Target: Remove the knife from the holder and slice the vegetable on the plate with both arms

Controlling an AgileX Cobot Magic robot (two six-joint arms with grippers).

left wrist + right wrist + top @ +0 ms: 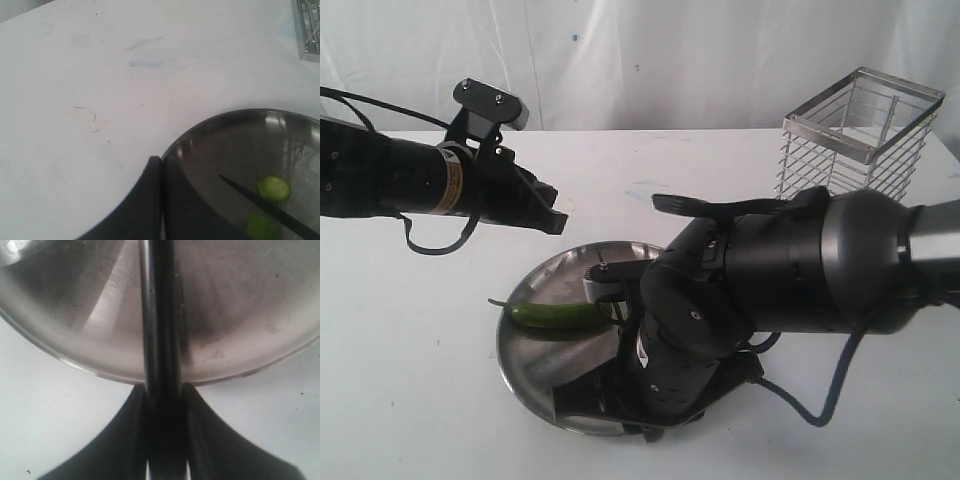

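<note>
Leftward, the black left gripper (545,212) hovers fingers pressed together, empty, at eleven o'clock off the round steel plate (535,345); the slender green chili pepper (555,315) lies nine-to-three; the right gripper (164,440) clamps the slim black knife (161,315), seemingly crosswise above it.

Green chili pepper (555,315) lying across round scuffed steel plate (535,355), cut slices (274,188) beside black knife blade (260,204); empty tall wire holder (858,135) upright, well apart on bench.
</note>
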